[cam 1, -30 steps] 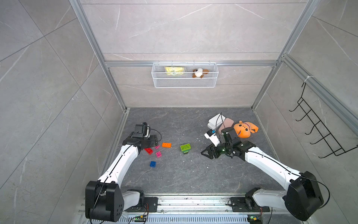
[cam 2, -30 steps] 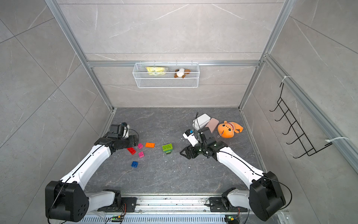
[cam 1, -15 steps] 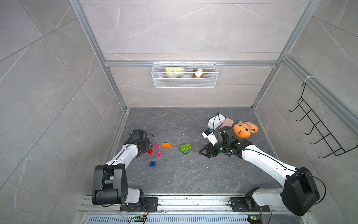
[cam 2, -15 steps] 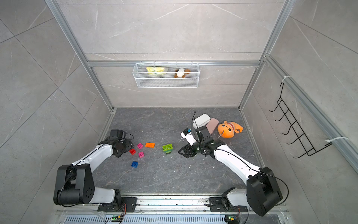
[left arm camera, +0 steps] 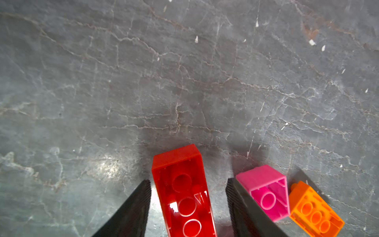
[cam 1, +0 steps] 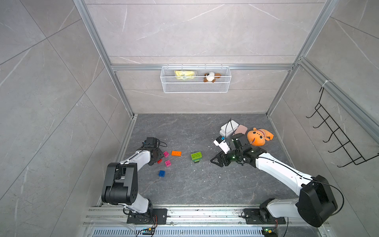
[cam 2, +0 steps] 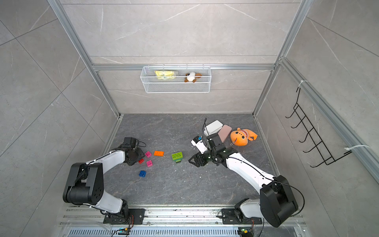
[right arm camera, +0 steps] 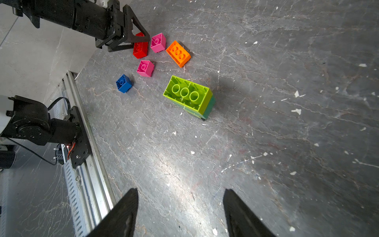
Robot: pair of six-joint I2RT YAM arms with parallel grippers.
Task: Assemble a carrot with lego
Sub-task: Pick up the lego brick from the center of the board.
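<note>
The carrot [cam 1: 196, 157] [cam 2: 177, 157] [right arm camera: 188, 98] is a short stack on the floor, hollow side up, lime over green. Loose lego lie to its left: an orange brick [cam 1: 176, 153], two pink ones [cam 1: 166, 153] [cam 1: 168, 163], a blue one [cam 1: 161, 173] and a red one [cam 1: 159, 161] [left arm camera: 182, 192]. My left gripper [cam 1: 158, 160] [left arm camera: 188, 180] is low over the red brick, open, with a finger on each side and a gap showing at both. My right gripper [cam 1: 216, 161] [right arm camera: 180, 190] hovers open and empty to the right of the stack.
Behind the right arm lie a white case [cam 1: 229, 126], a pink case [cam 1: 241, 129] and an orange plush toy [cam 1: 258, 137]. A wire basket [cam 1: 195, 82] hangs on the back wall and a hook rack [cam 1: 336, 139] on the right wall. The base rail [cam 1: 184, 213] runs along the front.
My left arm has come down onto the red brick and its jaws have narrowed around it. The right arm has shifted only slightly.
</note>
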